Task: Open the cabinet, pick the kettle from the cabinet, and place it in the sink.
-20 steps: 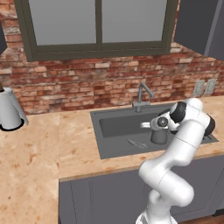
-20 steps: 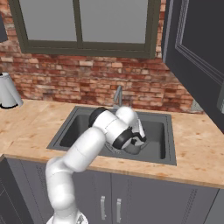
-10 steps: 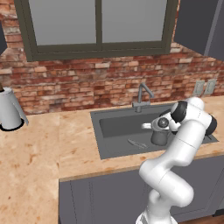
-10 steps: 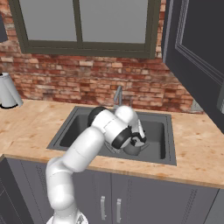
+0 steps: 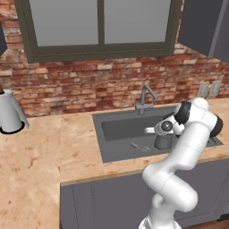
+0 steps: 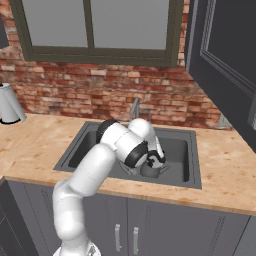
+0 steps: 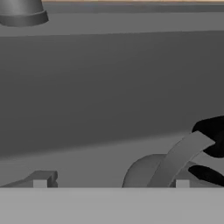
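Now that our pincer point(image 7: 109, 183) has spread fully, gripping nothing, the kettle point(image 6: 150, 171) sits released in the sink point(image 5: 129, 154) at centre frame: placement looks done.

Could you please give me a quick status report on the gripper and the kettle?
Gripper open, low inside the sink. Kettle sits on the sink floor, released. Cabinet door open. Nothing in the way.

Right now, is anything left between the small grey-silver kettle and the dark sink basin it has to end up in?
Nothing visible: the small grey-silver kettle already sits inside the dark grey rectangular sink, near its middle. The open gripper is low over it.
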Controlling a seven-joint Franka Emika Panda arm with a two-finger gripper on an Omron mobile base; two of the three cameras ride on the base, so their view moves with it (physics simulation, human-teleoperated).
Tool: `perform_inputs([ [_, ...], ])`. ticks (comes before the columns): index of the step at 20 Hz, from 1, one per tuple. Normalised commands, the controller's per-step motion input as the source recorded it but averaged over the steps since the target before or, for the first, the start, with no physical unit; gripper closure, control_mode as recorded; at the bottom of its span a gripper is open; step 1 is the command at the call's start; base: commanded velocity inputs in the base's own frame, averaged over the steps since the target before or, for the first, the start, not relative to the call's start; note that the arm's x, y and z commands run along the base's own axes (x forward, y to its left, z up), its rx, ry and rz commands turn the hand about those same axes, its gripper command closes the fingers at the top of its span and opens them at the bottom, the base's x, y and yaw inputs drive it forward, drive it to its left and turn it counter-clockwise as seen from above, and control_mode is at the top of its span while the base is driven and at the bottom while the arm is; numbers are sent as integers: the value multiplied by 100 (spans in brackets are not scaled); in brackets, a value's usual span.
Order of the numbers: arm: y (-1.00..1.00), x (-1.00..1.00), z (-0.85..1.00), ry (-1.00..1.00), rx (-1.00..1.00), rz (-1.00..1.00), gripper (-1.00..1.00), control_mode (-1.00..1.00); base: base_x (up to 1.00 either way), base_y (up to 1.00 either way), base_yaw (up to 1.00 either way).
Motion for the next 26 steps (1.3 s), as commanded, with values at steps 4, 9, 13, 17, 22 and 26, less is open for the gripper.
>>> perform_inputs([
  [4, 9, -34, -6, 0, 0, -9, -100, -100, 0, 0, 0],
  [9, 11, -32, -10, 0, -6, -14, -100, -100, 0, 0, 0],
  [13, 19, -22, -19, 0, -8, -18, -100, -100, 0, 0, 0],
  [17, 23, -6, -18, 0, -5, -17, -100, -100, 0, 0, 0],
  [22, 28, -1, -11, 0, -1, -13, -100, -100, 0, 0, 0],
  [26, 22, -7, 0, 0, 0, -14, -100, -100, 0, 0, 0],
])
